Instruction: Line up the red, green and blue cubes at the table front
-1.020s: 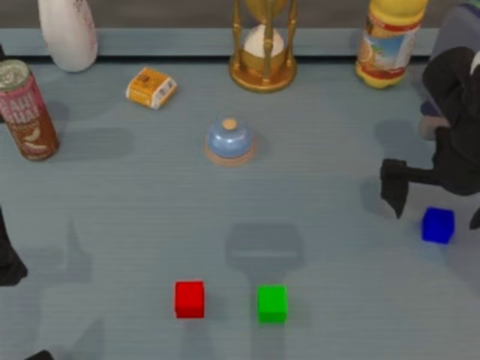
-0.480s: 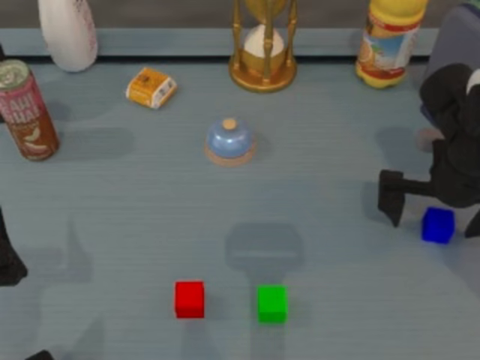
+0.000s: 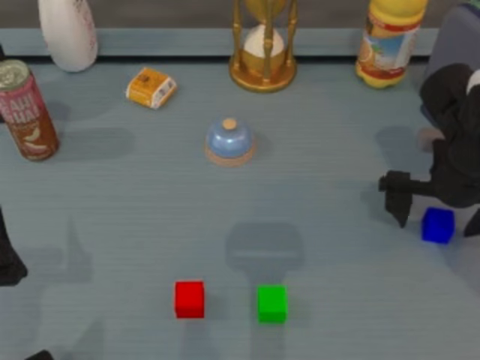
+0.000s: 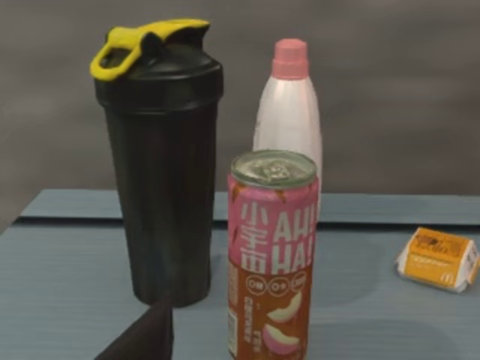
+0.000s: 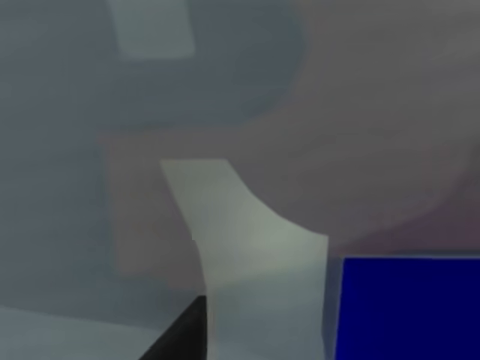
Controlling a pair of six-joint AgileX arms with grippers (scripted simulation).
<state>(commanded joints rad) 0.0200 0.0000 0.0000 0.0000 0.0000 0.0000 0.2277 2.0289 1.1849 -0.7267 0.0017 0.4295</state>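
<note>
The red cube [image 3: 189, 298] and the green cube [image 3: 272, 304] sit side by side near the front of the table [image 3: 337, 150]. The blue cube [image 3: 438, 225] rests on the table at the right edge. My right gripper [image 3: 437, 211] is low over it and open, one finger [image 3: 397, 196] to its left and the other at the picture's right border. The right wrist view shows the blue cube [image 5: 409, 307] close up beside a dark fingertip [image 5: 184, 334], apart from it. My left arm [image 3: 7, 259] is parked at the left edge.
Along the back stand a white bottle [image 3: 69, 34], an hourglass [image 3: 263, 45] and a juice bottle [image 3: 390, 41]. A soda can [image 3: 26, 109], an orange-and-white packet [image 3: 151, 88] and a blue bell [image 3: 229, 141] lie nearer. A black shaker [image 4: 161, 165] stands by the can.
My right gripper has sunk around the blue cube, and its left finger has shifted slightly toward the cube. The cubes and the left arm have not moved.
</note>
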